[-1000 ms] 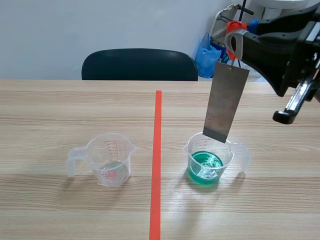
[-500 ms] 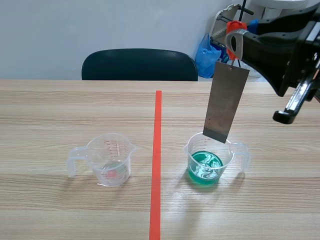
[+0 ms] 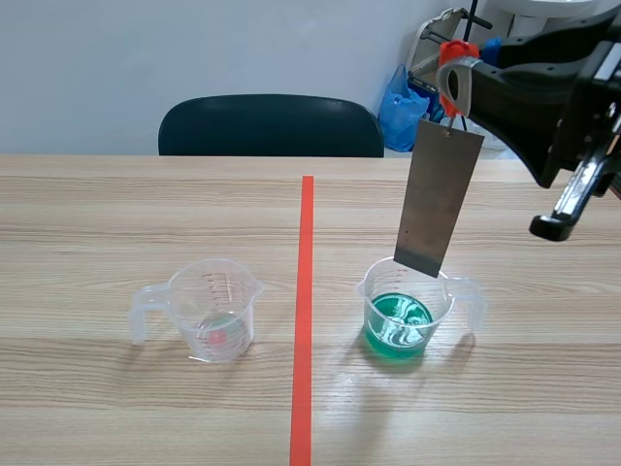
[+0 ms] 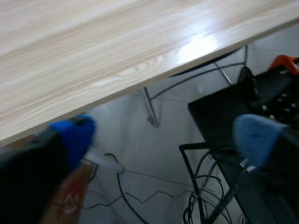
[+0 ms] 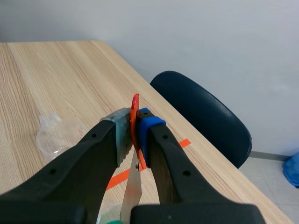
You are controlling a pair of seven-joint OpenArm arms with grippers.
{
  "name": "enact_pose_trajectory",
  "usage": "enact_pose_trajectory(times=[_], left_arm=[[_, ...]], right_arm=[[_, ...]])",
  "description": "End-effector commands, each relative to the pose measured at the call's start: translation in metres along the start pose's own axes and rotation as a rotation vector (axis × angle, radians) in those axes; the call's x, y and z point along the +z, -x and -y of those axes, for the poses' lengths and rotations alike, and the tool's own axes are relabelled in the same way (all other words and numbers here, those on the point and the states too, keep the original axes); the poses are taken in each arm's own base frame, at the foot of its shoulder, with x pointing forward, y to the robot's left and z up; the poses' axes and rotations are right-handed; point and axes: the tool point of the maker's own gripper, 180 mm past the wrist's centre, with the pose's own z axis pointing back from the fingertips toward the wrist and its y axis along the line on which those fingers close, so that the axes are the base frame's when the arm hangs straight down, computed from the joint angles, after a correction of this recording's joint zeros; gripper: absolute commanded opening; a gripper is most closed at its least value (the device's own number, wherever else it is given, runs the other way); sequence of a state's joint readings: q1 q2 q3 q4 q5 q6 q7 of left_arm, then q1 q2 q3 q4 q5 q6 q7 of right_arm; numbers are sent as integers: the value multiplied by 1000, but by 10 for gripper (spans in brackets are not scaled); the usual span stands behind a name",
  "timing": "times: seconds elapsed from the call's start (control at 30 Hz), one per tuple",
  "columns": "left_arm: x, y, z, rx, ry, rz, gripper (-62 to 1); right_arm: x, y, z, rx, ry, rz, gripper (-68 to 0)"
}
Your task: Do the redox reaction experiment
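My right tool (image 5: 134,133) is closed tight on an orange clip (image 5: 135,109), pads pressed against it from both sides. A flat grey metal plate (image 3: 439,199) hangs from the clip, tilted slightly. It hangs over the right half of the bench (image 3: 116,194). Its lower edge sits right at the rim of the beaker with green liquid (image 3: 408,311), above the liquid surface. I cannot tell whether the edge is inside the rim or just behind it.

The bench top is pale wood grain with a soft sheen. One orange-red tape line (image 3: 305,291) runs straight away from me and splits it in two. The green beaker stands just to the right of the line, handle pointing right. The clear beaker (image 3: 209,311) stands on the other side of the line, handle pointing left, red markings on its wall.

Past the far edge I see a dark chair (image 3: 272,126) pushed in against a plain pale wall (image 3: 194,49). A blue bag (image 3: 400,107) sits in the corner beside it.

My left tool (image 4: 163,140) is spread wide with nothing between its blue pads. It hangs off the bench edge, over a light tiled floor (image 4: 140,121) with loose black cables (image 4: 135,200) and a metal frame (image 4: 154,105).
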State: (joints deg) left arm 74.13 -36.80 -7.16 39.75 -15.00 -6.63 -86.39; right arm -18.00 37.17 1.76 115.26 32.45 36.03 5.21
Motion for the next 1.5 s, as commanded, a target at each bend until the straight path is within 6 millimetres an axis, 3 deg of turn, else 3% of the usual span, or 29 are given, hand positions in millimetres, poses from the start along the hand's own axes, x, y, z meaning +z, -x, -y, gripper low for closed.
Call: enact_pose_trajectory(times=[0.0, 1.47], left_arm=[[5, -8, 7, 24, 5, 35, 14], [9, -7, 13, 40, -18, 32, 14]], right_arm=[[-1, -10, 1, 15, -3, 29, -669], [-1, -10, 1, 15, -3, 30, -669]])
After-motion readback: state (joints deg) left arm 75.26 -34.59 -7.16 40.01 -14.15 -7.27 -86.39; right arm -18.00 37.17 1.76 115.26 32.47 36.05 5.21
